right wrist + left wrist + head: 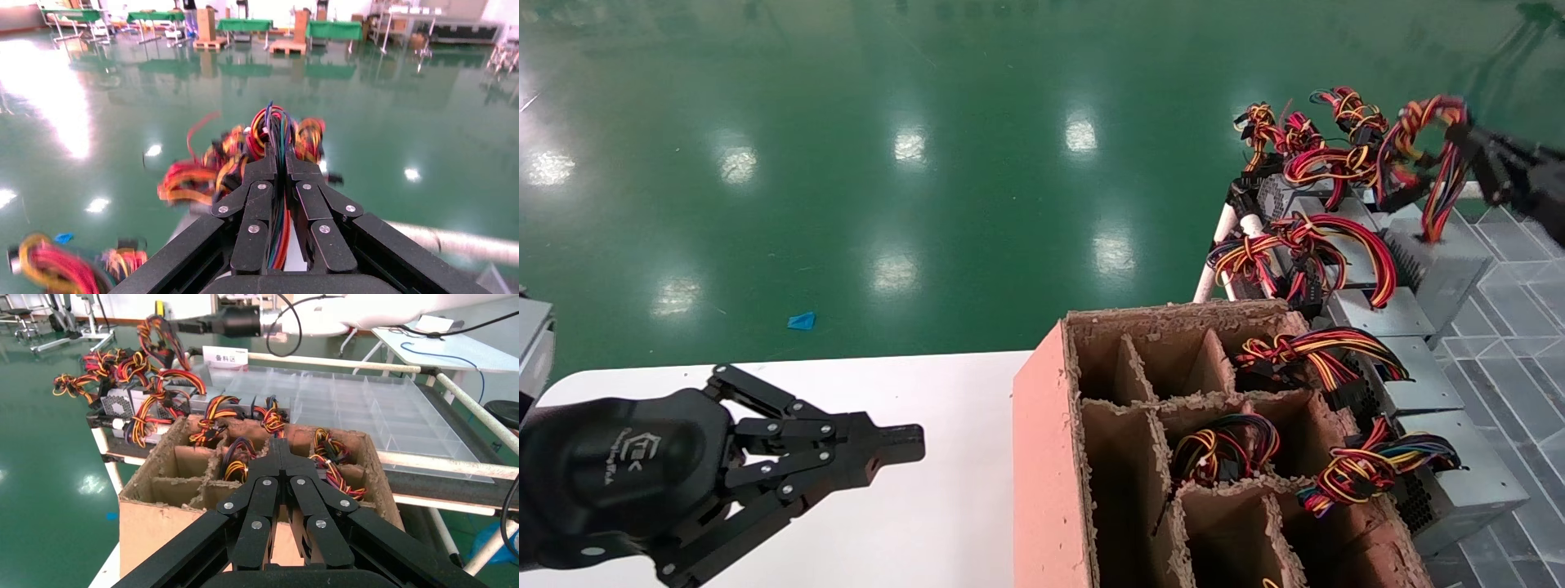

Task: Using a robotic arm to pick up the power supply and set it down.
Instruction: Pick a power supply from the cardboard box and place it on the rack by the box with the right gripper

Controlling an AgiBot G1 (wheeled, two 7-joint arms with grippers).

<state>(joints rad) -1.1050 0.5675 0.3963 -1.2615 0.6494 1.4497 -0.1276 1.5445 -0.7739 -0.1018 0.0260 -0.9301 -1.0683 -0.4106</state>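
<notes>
Green glossy floor lies beyond the rack. At the rack's far edge my right gripper is clenched on the multicoloured wire bundle of the silver-grey honeycomb-vented power supply. Risk: strands may slip, or snag neighbouring red-yellow harnesses. My left gripper is closed, idle over the white table.

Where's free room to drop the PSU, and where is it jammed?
Free: the divided carton's far-left cells beside its pink wall, and the white table between the carton and the parked left gripper. Crowded: the rack of grey boxes, where the right gripper grips the power supply's wire bundle.
</notes>
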